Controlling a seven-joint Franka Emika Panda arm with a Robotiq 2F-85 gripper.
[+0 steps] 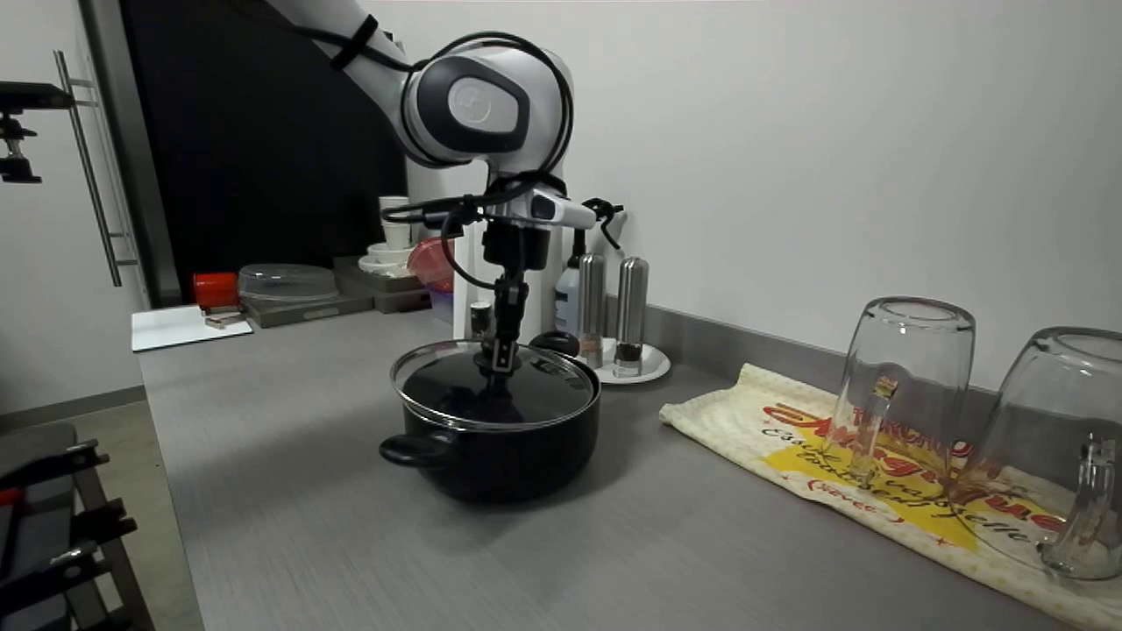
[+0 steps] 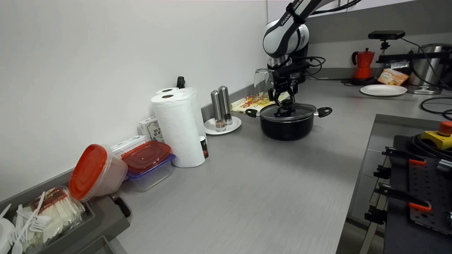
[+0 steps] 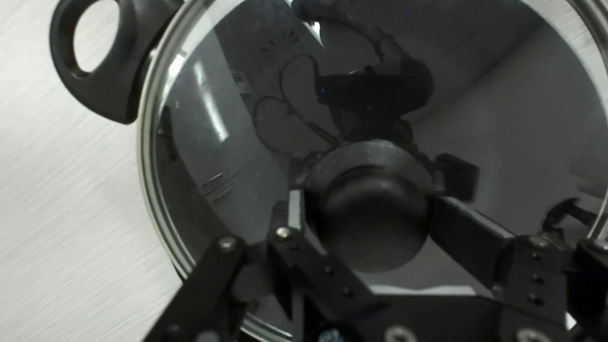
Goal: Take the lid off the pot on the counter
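Note:
The black pot (image 1: 517,464) stands on the grey counter (image 1: 333,543); it also shows in an exterior view (image 2: 287,130). The see-through glass lid (image 1: 447,399) lies on the pot, its metal rim looking level with the pot's edge; it shows in an exterior view (image 2: 304,112) and the wrist view (image 3: 204,156). My gripper (image 1: 503,358) points straight down at the lid's centre. In the wrist view its fingers (image 3: 369,202) stand on both sides of the black knob (image 3: 375,228) and are not yet shut on it. One pot handle (image 3: 133,57) shows at upper left.
Two metal mills (image 1: 630,307) stand on a white plate (image 1: 653,364) behind the pot. Paper towel rolls (image 2: 180,130) and plastic containers (image 2: 152,176) stand along the wall. Upturned glasses (image 1: 907,368) stand on a printed cloth (image 1: 710,412). A red coffee maker (image 2: 363,63) stands farther off.

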